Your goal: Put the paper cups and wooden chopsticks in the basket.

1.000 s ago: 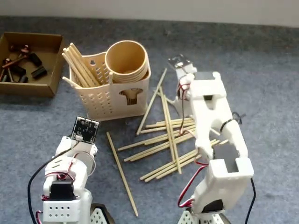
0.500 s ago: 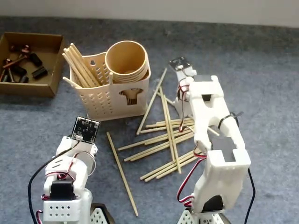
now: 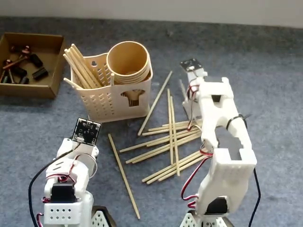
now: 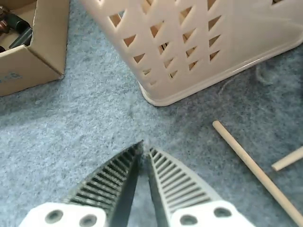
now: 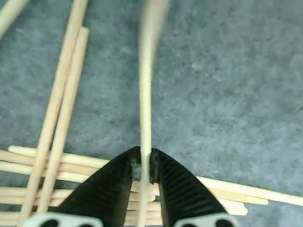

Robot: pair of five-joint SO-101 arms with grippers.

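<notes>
Grey carpet (image 3: pixel 270 71): right pincer (image 5: pixel 142 153) stretched forward, clamped on a chopstick (image 5: pixel 146 104); left pincer (image 4: pixel 143 149) folded back, together.

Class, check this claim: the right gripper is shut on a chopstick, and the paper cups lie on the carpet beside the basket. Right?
No. The right gripper is shut on a chopstick, but the cups stand stacked in the basket, not beside it, as the high view shows.

Soft, even light with faint shadows beside the basket (image 3: pixel 113 101) — the chopstick (image 5: pixel 147 71) smears blurred.
</notes>
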